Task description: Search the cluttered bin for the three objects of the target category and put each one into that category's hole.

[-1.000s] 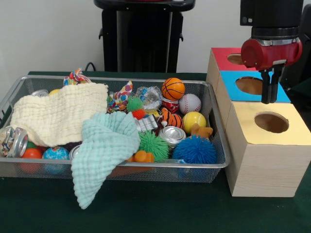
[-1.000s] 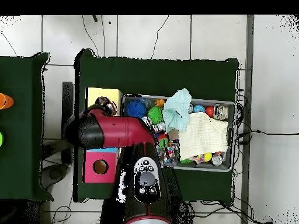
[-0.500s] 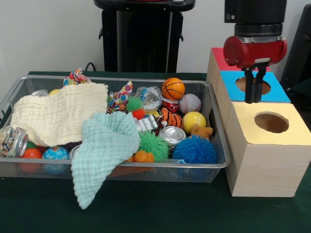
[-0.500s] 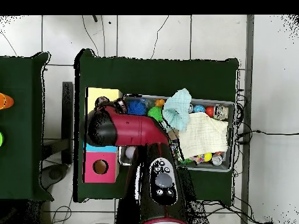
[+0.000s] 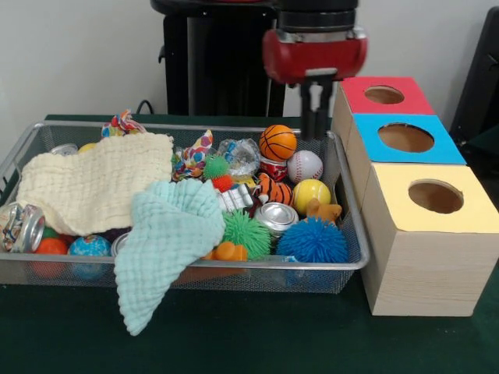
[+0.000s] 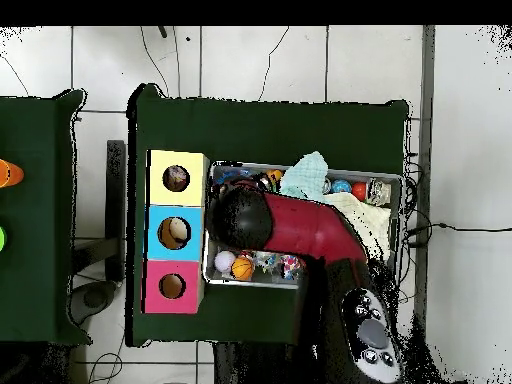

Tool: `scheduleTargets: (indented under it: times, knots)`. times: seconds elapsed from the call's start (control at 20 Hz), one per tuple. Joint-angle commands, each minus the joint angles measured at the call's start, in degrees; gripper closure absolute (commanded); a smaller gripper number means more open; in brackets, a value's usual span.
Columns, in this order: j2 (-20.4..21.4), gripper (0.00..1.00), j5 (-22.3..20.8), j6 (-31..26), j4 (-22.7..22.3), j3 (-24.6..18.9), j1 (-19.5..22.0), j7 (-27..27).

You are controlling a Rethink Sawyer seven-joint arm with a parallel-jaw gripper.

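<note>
Front view shows the pincer hanging over the far right end of the wire bin, just beside the red-topped box. Its fingers appear pressed together into one narrow dark stem, with nothing between them; the pincer is judged closed and empty.

The target category is not stated, and the pictures do not settle it. Candidate things near the pincer are the ball-shaped ones. Taking the basketball as landmark:

- The pincer stands just to its right and above it, apart from it.
- The baseball lies just in front and to the right of it, almost directly under the pincer tips.
- The yellow ball lies further forward again, and the blue spiky ball beyond that, at the near rim.
- The cream cloth and the mint cloth lie well to its left and cover part of the bin's contents.

The balls are round, so no long axis constrains the grasp. The coming move carries the pincer left across the bin, away from the baseball.

Overhead view shows the arm covering the box-side half of the bin. An object is visible inside the blue hole, and one inside the yellow hole; the red hole cannot be read.
</note>
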State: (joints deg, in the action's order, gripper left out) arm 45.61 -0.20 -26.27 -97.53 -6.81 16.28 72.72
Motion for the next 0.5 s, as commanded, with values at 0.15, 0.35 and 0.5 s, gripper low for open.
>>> scheduleTargets:
  times: [0.15,0.35,0.5]
  knots:
    - [2.04,1.0,-8.5,-12.17,-5.1,-11.29,10.45,-18.52]
    - [2.5,1.0,-12.92,-14.88,-5.33,-14.71,15.28,-22.7]
    - [1.93,1.0,-15.28,-14.93,-5.87,-17.43,18.36,-22.97]
